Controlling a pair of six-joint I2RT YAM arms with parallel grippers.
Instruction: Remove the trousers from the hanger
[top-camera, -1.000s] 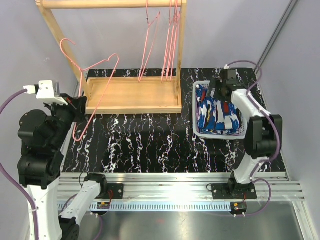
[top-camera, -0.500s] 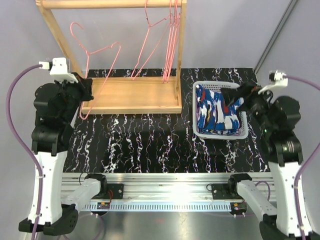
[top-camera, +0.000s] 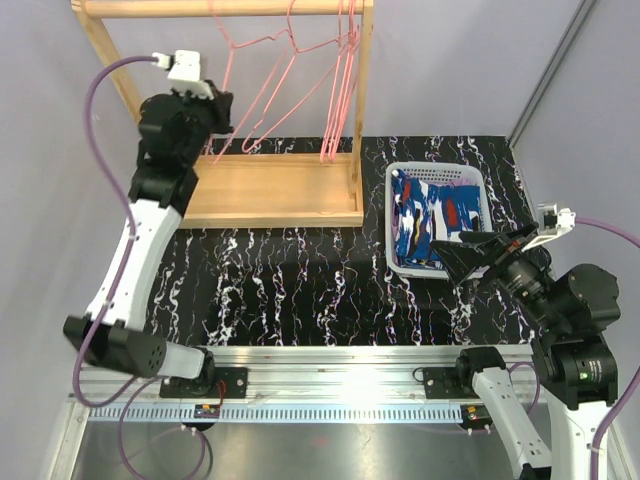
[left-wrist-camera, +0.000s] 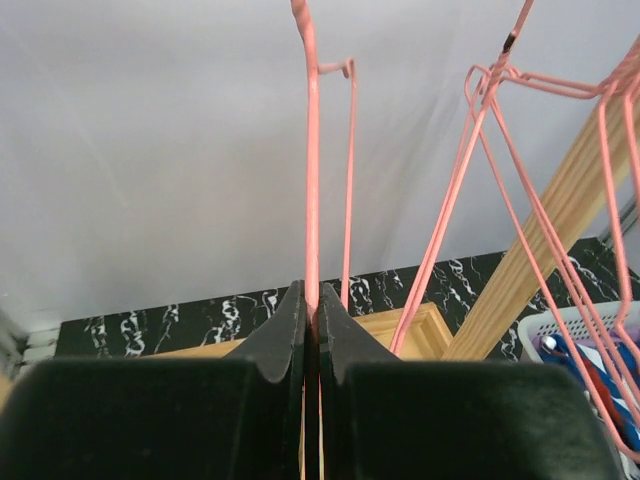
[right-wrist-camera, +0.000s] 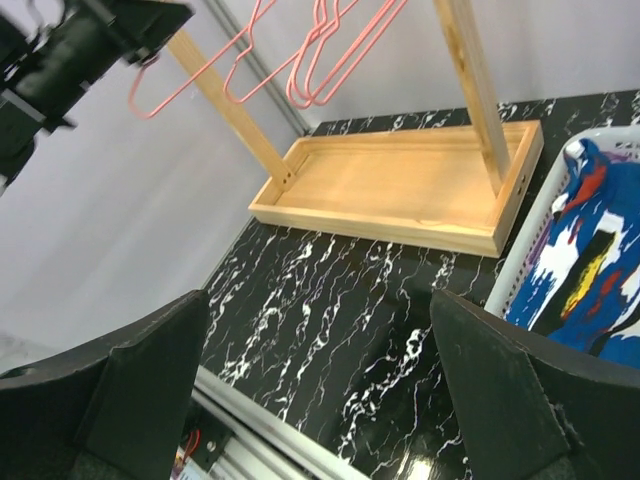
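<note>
We're seeing the left gripper (top-camera: 220, 108) raised at the wooden rack (top-camera: 270, 205), jaws sitting at a pink hanger (top-camera: 262, 40) up near the top rail. More pink hangers (top-camera: 345, 100) are hanging by the right post. Dark blue splashed trousers (top-camera: 430, 215) are lying in the white basket (top-camera: 392, 215) on the worktop (top-camera: 300, 290). The right gripper (top-camera: 475, 258) is hovering over the basket's near right corner, jaws spread.

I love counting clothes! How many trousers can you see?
1: the dark blue trousers with white and red splashes lie in the white basket on the table's right side. More may be hidden underneath.
</note>
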